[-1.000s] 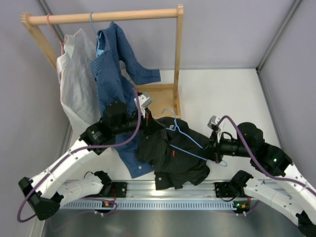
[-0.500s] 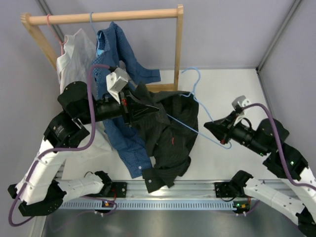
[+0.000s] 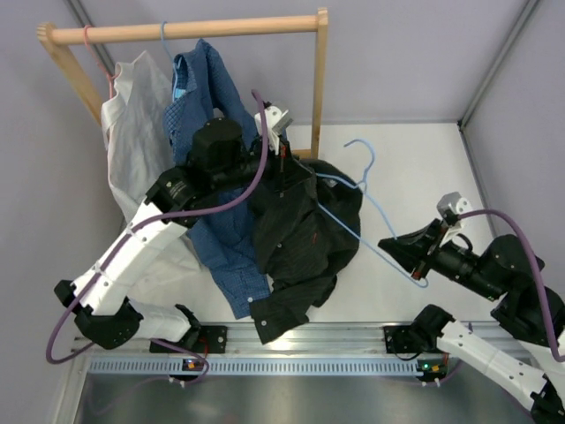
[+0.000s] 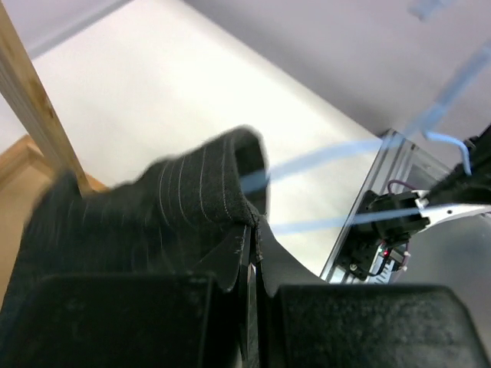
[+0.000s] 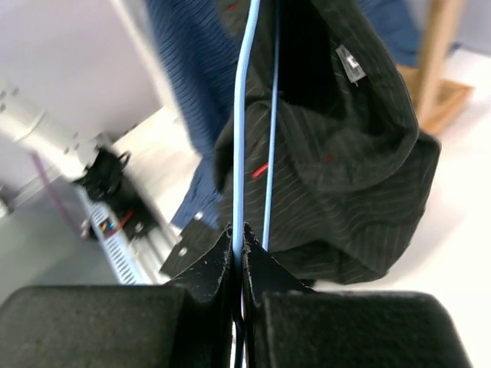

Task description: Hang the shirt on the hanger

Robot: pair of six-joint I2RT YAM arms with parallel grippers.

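Note:
The black pinstriped shirt [image 3: 300,234] hangs in the air from my left gripper [image 3: 284,168], which is shut on its upper edge near the collar; the pinched fold [image 4: 196,207] fills the left wrist view. The light-blue wire hanger [image 3: 371,190] runs from inside the shirt out to the right, its hook pointing up. My right gripper [image 3: 413,256] is shut on the hanger's outer corner; in the right wrist view the wire [image 5: 239,138] leads from my jaws [image 5: 238,238] into the shirt [image 5: 345,153].
A wooden rack [image 3: 185,31] at the back left holds a pale grey shirt [image 3: 137,146] and a blue patterned shirt [image 3: 207,115], which hangs right beside the black one. The rack's upright post [image 3: 318,97] stands just behind the left gripper. A metal rail [image 3: 309,349] runs along the near edge.
My left arm has lifted the shirt off the table and swung it up and right toward the rack post. My right gripper has raised the hanger and pulled it right.

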